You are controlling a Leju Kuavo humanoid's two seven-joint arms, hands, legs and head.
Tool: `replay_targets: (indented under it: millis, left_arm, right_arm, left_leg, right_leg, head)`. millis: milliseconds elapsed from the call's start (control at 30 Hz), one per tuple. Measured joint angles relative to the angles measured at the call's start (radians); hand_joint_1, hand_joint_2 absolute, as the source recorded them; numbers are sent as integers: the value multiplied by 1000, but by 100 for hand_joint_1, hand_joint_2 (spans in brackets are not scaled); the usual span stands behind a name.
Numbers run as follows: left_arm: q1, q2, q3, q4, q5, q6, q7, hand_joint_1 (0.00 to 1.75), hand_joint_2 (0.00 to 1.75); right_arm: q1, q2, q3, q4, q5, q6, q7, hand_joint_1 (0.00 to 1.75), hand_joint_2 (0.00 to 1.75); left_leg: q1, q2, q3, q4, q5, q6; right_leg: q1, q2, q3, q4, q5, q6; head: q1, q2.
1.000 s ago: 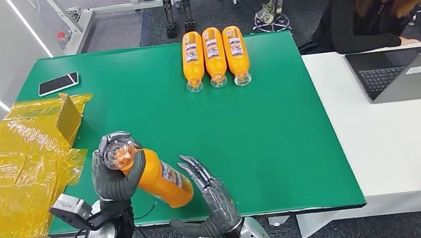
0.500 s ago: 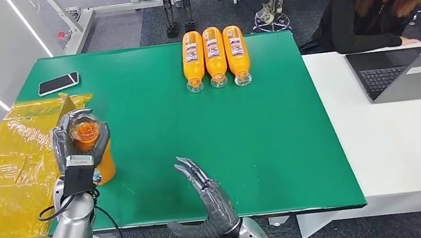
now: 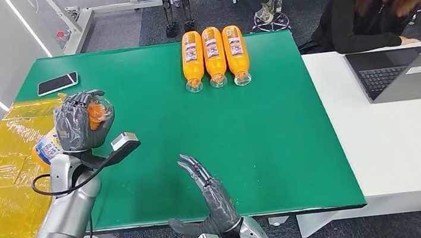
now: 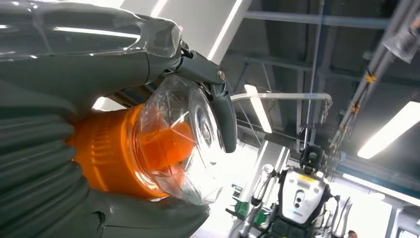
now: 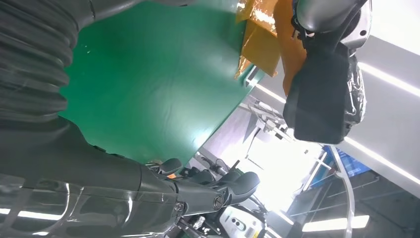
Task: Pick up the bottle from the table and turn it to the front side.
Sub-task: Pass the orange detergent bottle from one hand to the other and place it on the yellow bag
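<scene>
My left hand (image 3: 80, 123) grips an orange juice bottle (image 3: 49, 144) and holds it lifted over the table's left edge, its labelled part poking out past the hand toward the left. In the left wrist view the bottle's clear ribbed end (image 4: 168, 144) sits between the thumb and the fingers (image 4: 220, 111). My right hand (image 3: 212, 196) stands at the table's near edge with its fingers apart and nothing in it. Three more orange bottles (image 3: 213, 50) lie side by side at the far middle of the green table (image 3: 269, 130).
Crumpled yellow plastic wrap (image 3: 8, 172) covers the table's left side. A phone (image 3: 58, 83) lies at the far left corner. A white desk (image 3: 396, 140) with a laptop (image 3: 406, 72) adjoins on the right, where a person (image 3: 380, 1) sits.
My left hand has carried the bottle from in front of my right hand leftward and up, and turned it over. The right hand has stayed open in place.
</scene>
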Motion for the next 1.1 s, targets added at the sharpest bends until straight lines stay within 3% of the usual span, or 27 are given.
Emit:
replay_targets:
  millis: [200,367,400,500,533,800,1100]
  left_arm:
    - [-22,30,-56,100,-266,0,165,175,175]
    - [-24,49,-109,208,-319,-18,230,175,175]
    - [-24,51,-118,226,-331,-29,242,158,175]
    - [-22,58,-134,270,-367,-82,271,29,175]
    - [-22,61,-137,283,-376,-98,277,2,175]
    - [-5,87,-143,356,-394,-183,313,0,175]
    - [3,99,-153,366,-395,-184,328,0,175]
  right_arm:
    - [-2,-11,12,5,-37,-9,-12,0,175]
    - [7,-34,18,-3,-46,-15,-15,0,175]
    - [10,-39,19,-5,-47,-16,-14,0,175]
    - [20,-54,22,-11,-50,-19,-15,0,175]
    - [24,-59,22,-13,-50,-20,-16,0,175]
    - [42,-88,23,-27,-59,-18,-20,0,175]
    - [43,-97,24,-34,-59,-18,-15,0,175]
  left_leg:
    - [0,1,0,0,0,0]
    - [0,2,0,0,0,0]
    - [0,2,0,0,0,0]
    - [0,2,0,0,0,0]
    - [0,2,0,0,0,0]
    - [0,2,0,0,0,-1]
    - [0,2,0,-1,0,-1]
  right_leg:
    - [0,1,0,0,0,0]
    - [0,1,-1,0,0,0]
    - [0,1,-1,0,0,0]
    - [0,1,-1,0,0,0]
    - [0,1,-1,0,0,0]
    - [0,1,-1,0,0,0]
    - [0,1,-1,0,0,0]
  head:
    - [0,0]
    - [0,0]
    - [0,0]
    - [0,0]
    - [0,0]
    - [0,0]
    - [0,0]
